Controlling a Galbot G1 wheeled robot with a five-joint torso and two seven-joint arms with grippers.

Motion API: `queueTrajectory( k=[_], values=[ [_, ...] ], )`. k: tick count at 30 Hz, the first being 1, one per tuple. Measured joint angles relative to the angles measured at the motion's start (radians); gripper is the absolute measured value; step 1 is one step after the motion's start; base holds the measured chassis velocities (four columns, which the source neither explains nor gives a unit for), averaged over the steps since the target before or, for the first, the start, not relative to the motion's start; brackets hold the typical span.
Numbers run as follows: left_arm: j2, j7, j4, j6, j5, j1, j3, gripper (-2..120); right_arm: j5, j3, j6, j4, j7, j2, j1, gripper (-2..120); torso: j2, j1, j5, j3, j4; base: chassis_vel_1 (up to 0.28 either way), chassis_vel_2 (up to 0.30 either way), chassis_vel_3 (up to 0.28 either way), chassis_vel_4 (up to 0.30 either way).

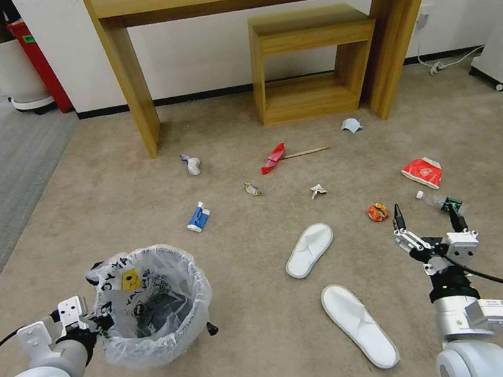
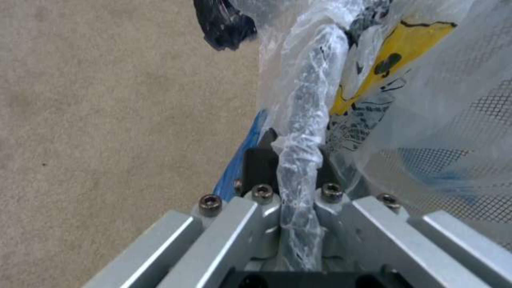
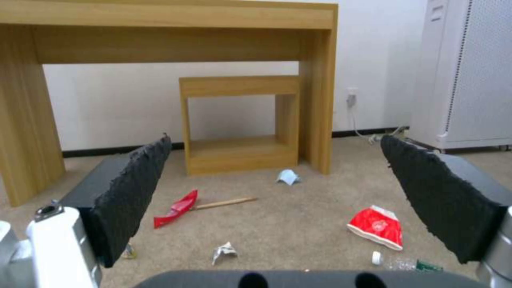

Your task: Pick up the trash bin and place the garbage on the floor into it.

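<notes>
Your left end effector (image 1: 92, 322) sits low at the robot's left, clenched on the bagged rim of the trash bin (image 1: 152, 304), with the arm bent in close beside it. Your right end effector (image 1: 427, 219) reaches forward over the floor (image 1: 109, 203) at the robot's right, its fingers spread wide and grasping nothing; the clear bottle (image 1: 439, 203) lies just past them.

The bin is small and round, its crinkly translucent bag printed with black lettering and a yellow patch, dark contents showing inside. It stands on the beige carpet, left of two white slippers (image 1: 309, 249), one near the bin and the other (image 1: 358, 324) closer to the robot.

Litter is scattered ahead: a blue-white carton (image 1: 198, 217), a red wrapper (image 1: 273, 158) touching a wooden stick (image 1: 306, 152), a pale blue mask (image 1: 351, 125), a red packet (image 1: 423, 172) and an orange packet (image 1: 377, 212).

The left wrist view gives you the twisted bag rim (image 2: 301, 132) running straight into the jaws and the black mesh wall (image 2: 459, 132) behind the plastic. The right wrist view shows you both black ridged pads (image 3: 131, 196) well apart, framing the wooden table (image 3: 171, 24) and a small stand (image 3: 240, 120) beneath it.
</notes>
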Motion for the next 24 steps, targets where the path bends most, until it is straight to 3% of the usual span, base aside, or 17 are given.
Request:
queueTrajectory(
  k=[11, 16, 24],
  values=[
    [0.002, 0.002, -0.003, -0.003, 0.001, 0.006, -0.001, 1, 0.004, 0.003, -0.022, 0.001, 0.003, -0.019, -0.005, 100, 0.000, 0.000, 0.0001, 0.000, 0.0000, 0.000, 0.000, 0.000, 0.000],
    [-0.001, 0.004, 0.006, -0.005, 0.010, 0.005, 0.001, 1, 0.059, -0.003, -0.120, 0.017, 0.006, -0.064, -0.017, 100, 0.000, 0.000, 0.0000, 0.000, 0.0000, 0.000, 0.000, 0.000, 0.000],
    [-0.012, 0.010, 0.024, -0.014, 0.025, 0.004, 0.006, 1, 0.257, -0.011, -0.325, 0.027, 0.041, -0.174, -0.046, 100, 0.000, 0.000, 0.0001, 0.000, 0.0000, 0.000, 0.000, 0.000, 0.000]
  ],
)
